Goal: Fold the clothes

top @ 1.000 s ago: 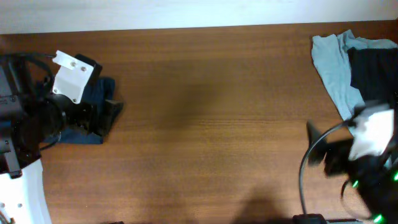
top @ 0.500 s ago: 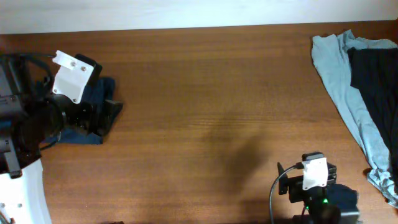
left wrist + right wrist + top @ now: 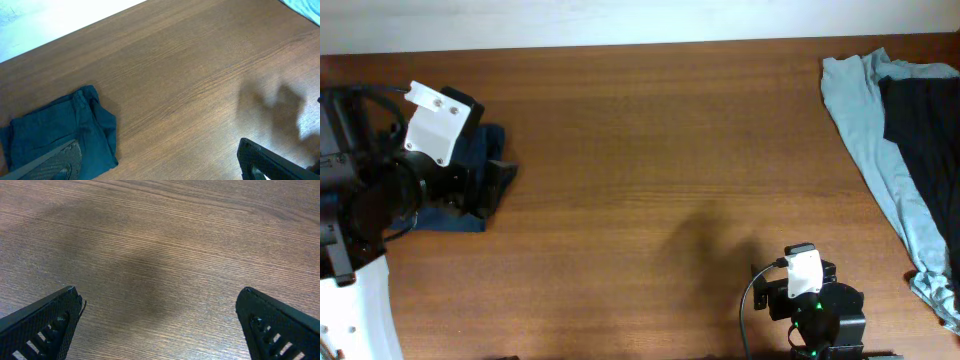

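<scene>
A folded dark navy garment (image 3: 470, 180) lies at the table's left, partly under my left arm. It also shows in the left wrist view (image 3: 55, 132). My left gripper (image 3: 160, 167) is open and empty, with one finger over the garment's edge and the other over bare wood. A pale grey-blue garment (image 3: 865, 115) and a black garment (image 3: 925, 125) lie crumpled together at the far right. My right gripper (image 3: 160, 330) is open and empty over bare wood, and it sits at the front edge in the overhead view (image 3: 765, 290).
The wooden table (image 3: 650, 150) ends at a white wall along the back. The grey-blue garment trails down the right edge towards the front right corner (image 3: 932, 285).
My right arm has swung away from the pile at the right edge, leftward along the front edge. The left arm and the navy garment have not moved.
</scene>
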Robot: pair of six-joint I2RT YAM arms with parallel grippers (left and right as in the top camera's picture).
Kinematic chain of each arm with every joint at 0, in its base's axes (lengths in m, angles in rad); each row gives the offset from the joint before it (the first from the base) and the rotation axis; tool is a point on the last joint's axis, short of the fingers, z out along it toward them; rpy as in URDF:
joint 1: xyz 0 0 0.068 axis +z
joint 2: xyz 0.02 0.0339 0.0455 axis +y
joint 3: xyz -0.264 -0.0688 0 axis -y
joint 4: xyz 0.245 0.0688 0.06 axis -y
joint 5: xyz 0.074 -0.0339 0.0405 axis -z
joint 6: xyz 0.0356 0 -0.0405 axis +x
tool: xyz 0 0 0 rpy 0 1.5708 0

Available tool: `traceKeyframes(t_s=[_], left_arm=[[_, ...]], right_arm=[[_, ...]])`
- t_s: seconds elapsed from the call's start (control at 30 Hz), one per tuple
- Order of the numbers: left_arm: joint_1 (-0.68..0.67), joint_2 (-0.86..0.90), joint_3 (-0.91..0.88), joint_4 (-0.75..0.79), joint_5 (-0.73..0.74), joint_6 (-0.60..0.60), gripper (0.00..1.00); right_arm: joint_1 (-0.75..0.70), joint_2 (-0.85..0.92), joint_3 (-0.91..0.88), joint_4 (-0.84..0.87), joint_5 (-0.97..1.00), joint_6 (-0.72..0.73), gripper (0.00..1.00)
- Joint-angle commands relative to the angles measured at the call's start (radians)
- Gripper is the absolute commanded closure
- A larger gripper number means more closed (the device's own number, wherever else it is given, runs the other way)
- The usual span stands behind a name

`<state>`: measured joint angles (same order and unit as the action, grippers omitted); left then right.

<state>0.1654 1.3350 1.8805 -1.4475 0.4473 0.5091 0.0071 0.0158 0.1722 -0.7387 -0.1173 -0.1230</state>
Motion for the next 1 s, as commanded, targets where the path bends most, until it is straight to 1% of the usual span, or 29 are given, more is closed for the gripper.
traceKeyframes(t_s=[0.0, 0.4, 0.53, 0.6, 0.7, 0.8, 0.83, 0.9, 0.93, 0.97], left_arm=[[-0.002, -0.001, -0.001, 0.002, 0.001, 0.016, 0.01], [-0.002, -0.001, -0.001, 0.002, 0.001, 0.016, 0.01], [-0.041, -0.027, -0.002, -0.013, -0.004, 0.016, 0.01], [-0.065, -0.032, -0.002, -0.008, -0.034, 0.024, 0.01], [-0.139, -0.060, -0.032, 0.086, -0.091, 0.023, 0.01], [-0.221, -0.138, -0.149, 0.240, -0.156, 0.022, 0.01], [-0.234, -0.169, -0.198, 0.282, -0.159, 0.014, 0.01], [-0.235, -0.264, -0.343, 0.382, -0.157, -0.059, 0.01], [-0.229, -0.312, -0.416, 0.427, -0.157, -0.076, 0.01], [-0.216, -0.391, -0.533, 0.501, -0.161, -0.100, 0.01]], right_arm=[[-0.007, -0.012, -0.008, 0.002, -0.002, 0.011, 0.01], [-0.007, -0.012, -0.008, 0.002, -0.002, 0.011, 0.01], [-0.007, -0.012, -0.008, 0.002, -0.002, 0.011, 0.01], [-0.007, -0.012, -0.008, 0.002, -0.002, 0.011, 0.01], [-0.007, -0.012, -0.008, 0.002, -0.002, 0.011, 0.02], [-0.007, -0.012, -0.008, 0.002, -0.002, 0.011, 0.01], [-0.007, -0.012, -0.008, 0.002, -0.002, 0.011, 0.01], [-0.007, -0.012, -0.008, 0.002, -0.002, 0.011, 0.01], [-0.007, -0.012, -0.008, 0.002, -0.002, 0.011, 0.01], [-0.007, -0.012, -0.008, 0.002, -0.002, 0.011, 0.01]])
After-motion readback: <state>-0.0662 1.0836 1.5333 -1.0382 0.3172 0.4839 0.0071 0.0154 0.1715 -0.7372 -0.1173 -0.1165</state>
